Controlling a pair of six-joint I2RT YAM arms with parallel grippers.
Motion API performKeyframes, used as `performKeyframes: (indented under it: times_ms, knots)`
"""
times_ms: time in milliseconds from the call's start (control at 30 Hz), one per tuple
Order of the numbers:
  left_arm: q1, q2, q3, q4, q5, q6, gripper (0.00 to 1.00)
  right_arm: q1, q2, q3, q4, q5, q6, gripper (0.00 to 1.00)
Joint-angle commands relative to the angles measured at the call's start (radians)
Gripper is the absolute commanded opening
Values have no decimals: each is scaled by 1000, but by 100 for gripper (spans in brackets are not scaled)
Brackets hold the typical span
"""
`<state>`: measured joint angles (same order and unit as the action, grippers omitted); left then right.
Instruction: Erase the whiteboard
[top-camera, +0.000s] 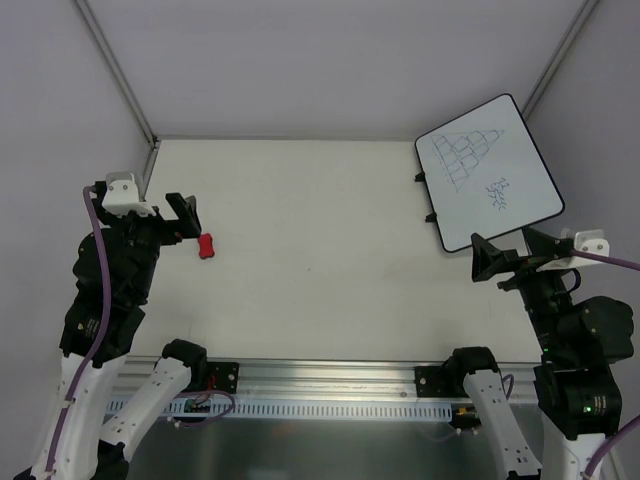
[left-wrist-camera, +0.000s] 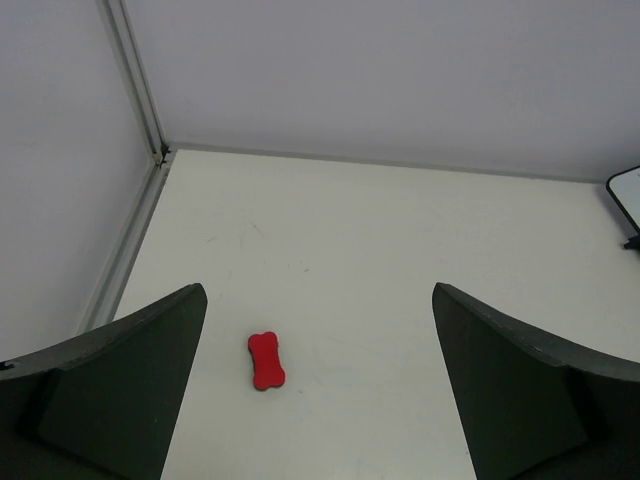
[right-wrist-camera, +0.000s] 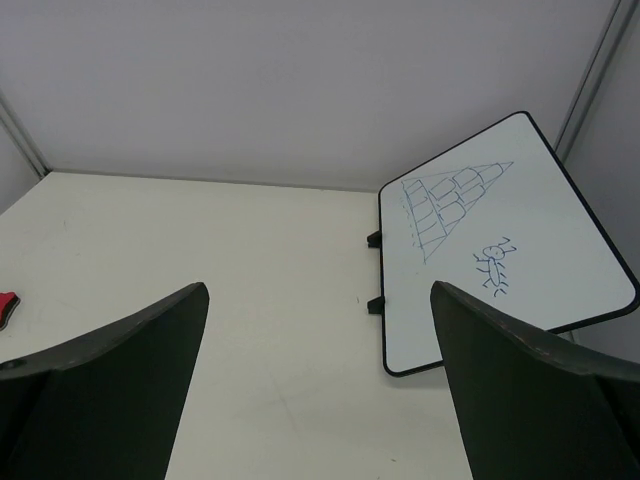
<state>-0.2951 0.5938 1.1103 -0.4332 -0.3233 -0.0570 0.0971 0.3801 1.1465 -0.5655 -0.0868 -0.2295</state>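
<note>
Left claw (top-camera: 190, 218), spread wide and empty, above the tabletop (top-camera: 320, 230); a red eraser (top-camera: 207, 246) lies just ahead of it. Right claw (top-camera: 508, 250), likewise spread and empty; the whiteboard (top-camera: 490, 170), bearing a pen-drawn pyramid and a small scribble, lies just beyond its fingers.

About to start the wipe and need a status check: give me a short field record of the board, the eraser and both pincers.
whiteboard: far right of the table, skewed to its edges
drawings: block pyramid and small bug-like doodle, both intact
eraser: red, bone-shaped, lying on the table at the left
left pincer: open, empty, eraser just ahead of it, untouched
right pincer: open, empty, facing the whiteboard, apart from it
progress: nothing erased yet
</note>
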Motion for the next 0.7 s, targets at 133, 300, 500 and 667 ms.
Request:
performKeyframes:
  times_ms: [133,300,500,667]
  knots:
    - [-13,-6,-12,13,7,5,99,7,61,-21,-49,-86,71,99]
    - [-15,3,-59,13,30,-23,99,6,138,-86,-60,-62,218,99]
    - [-15,-11,-75,11,82,-90,99,6,281,-180,-39,77,329,99]
    - [-15,-25,-89,13,104,-113,99,-22,313,-238,62,229,247,99]
